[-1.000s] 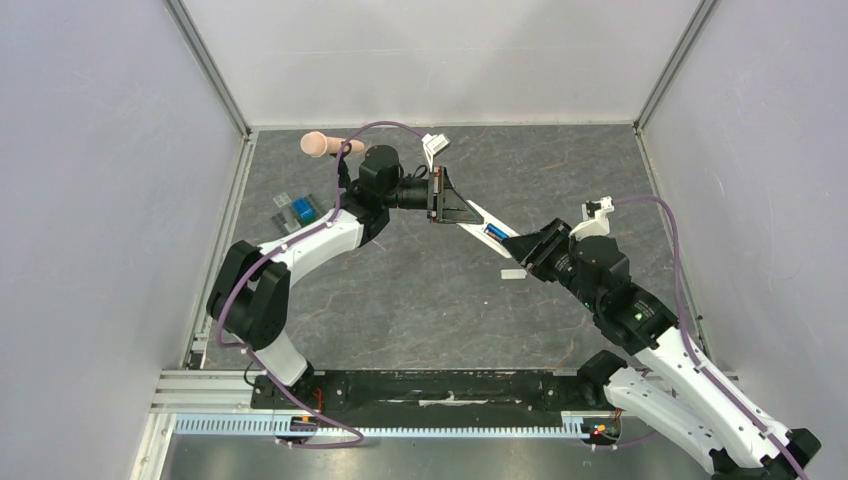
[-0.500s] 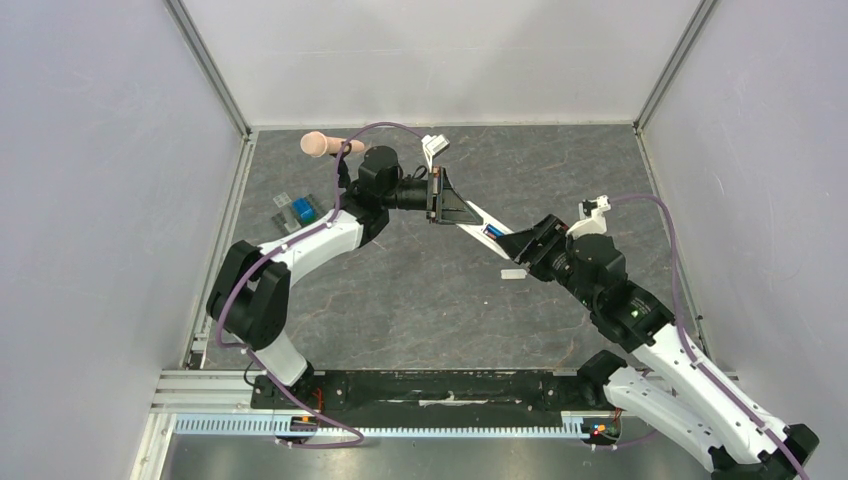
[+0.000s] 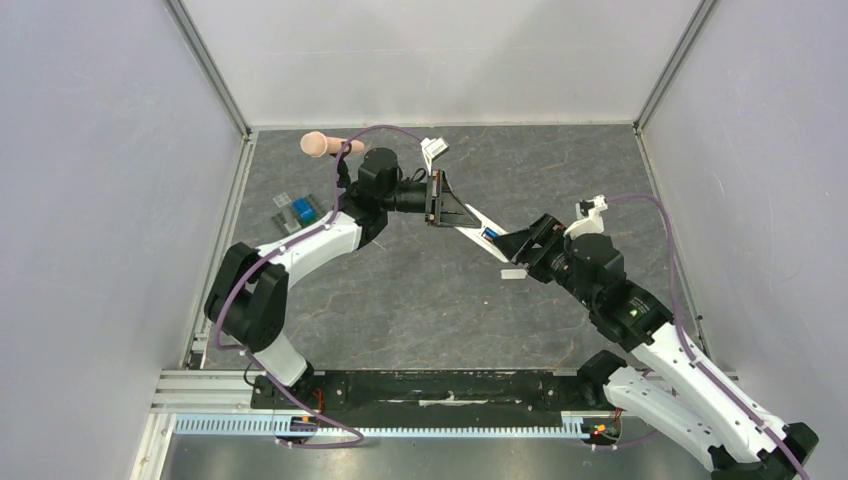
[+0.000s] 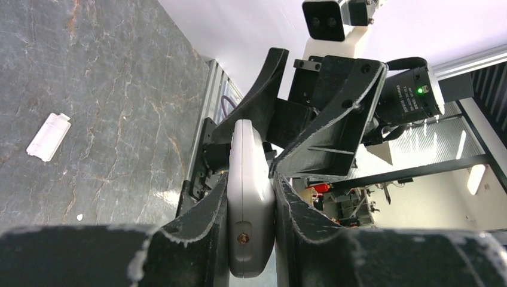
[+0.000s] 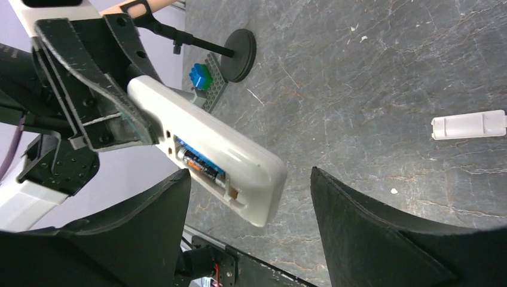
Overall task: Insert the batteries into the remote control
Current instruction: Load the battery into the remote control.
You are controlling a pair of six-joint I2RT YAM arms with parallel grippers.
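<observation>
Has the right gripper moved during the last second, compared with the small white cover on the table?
Yes. In the top view the right gripper has shifted left, just above the battery cover, along the remote control.

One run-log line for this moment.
left gripper shut on remote control | right gripper open | batteries seated | cover on table

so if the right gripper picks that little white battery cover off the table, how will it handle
The battery cover looks thin and flat, so probably very light and hard to get fingers under. Smooth plastic on the hard table may let it skid. It has no round sides, so it shouldn't roll.
</observation>
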